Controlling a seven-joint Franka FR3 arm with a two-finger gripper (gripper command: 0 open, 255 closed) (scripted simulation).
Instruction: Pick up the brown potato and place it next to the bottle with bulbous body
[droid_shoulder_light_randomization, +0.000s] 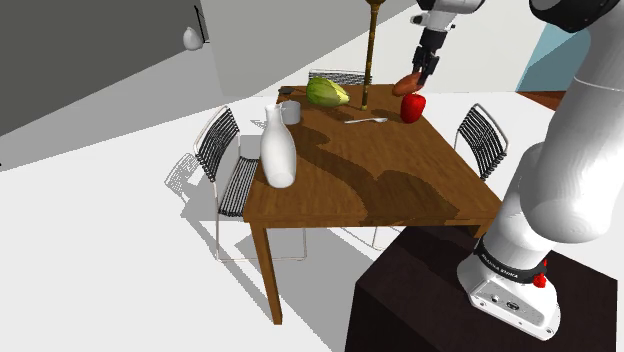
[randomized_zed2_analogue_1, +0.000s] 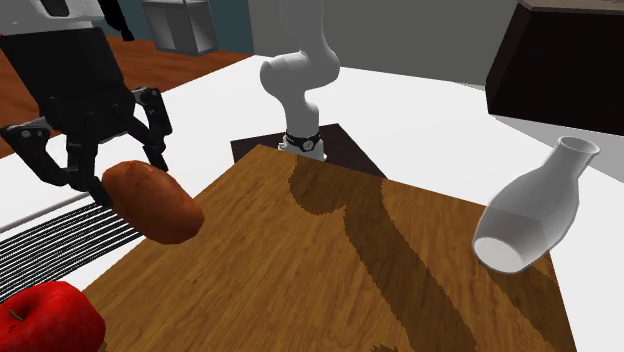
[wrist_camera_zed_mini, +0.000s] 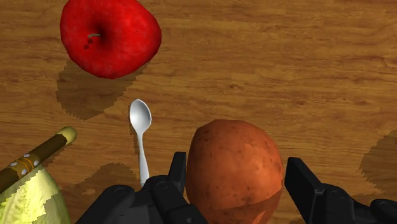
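The brown potato (droid_shoulder_light_randomization: 408, 84) hangs in the air above the far end of the wooden table (droid_shoulder_light_randomization: 360, 175), off to one side of a red apple (droid_shoulder_light_randomization: 413, 107). My black gripper (droid_shoulder_light_randomization: 418, 76) is shut on it. In the wrist view the two fingers (wrist_camera_zed_mini: 177, 169) clasp the potato (wrist_camera_zed_mini: 234, 167) on both sides. From the second exterior view, the gripper (randomized_zed2_analogue_1: 130, 175) holds the potato (randomized_zed2_analogue_1: 152, 204) well off the tabletop. The white bottle with a bulbous body (droid_shoulder_light_randomization: 277, 150) stands upright near the table's edge at the shoulder view's left, far from the gripper, and also shows as bottle (randomized_zed2_analogue_1: 535, 210).
Below the gripper lie a white spoon (wrist_camera_zed_mini: 140, 130), the red apple (wrist_camera_zed_mini: 109, 37), a brown stick (wrist_camera_zed_mini: 35, 159) and a green leafy vegetable (droid_shoulder_light_randomization: 327, 93). A grey cup (droid_shoulder_light_randomization: 291, 111) stands behind the bottle. Wire chairs (droid_shoulder_light_randomization: 225, 165) flank the table.
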